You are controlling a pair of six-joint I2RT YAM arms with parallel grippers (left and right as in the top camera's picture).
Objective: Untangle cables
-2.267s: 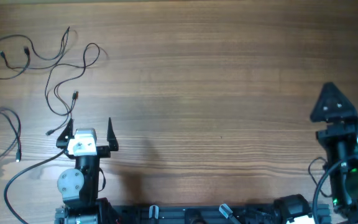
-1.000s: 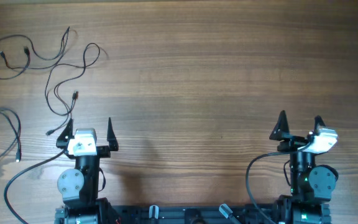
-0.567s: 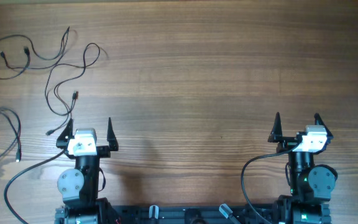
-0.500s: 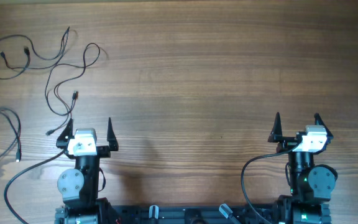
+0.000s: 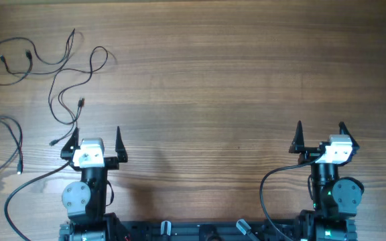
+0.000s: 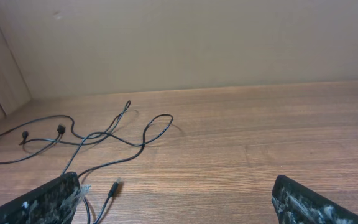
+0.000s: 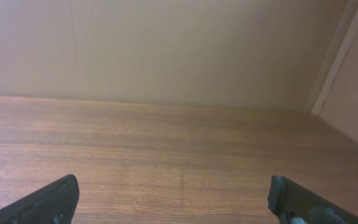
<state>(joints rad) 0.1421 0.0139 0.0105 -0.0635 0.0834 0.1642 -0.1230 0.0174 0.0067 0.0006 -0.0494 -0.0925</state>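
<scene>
Overhead, a brown wood-grain table [image 5: 213, 80] is seen; the wrist views show a plain beige wall [image 6: 197, 37] behind it. The cables [image 6: 96, 134] are spread loosely at its far-left corner. Left gripper [image 5: 97, 131] and right gripper [image 5: 320, 127] jaws are held wide apart, nothing gripped.

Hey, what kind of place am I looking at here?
Probably a robotics lab bench. The left gripper and right gripper belong to two arms fixed at the edge of a bare wooden table. Thin black cables lie loose on it, with a plain wall behind.
</scene>
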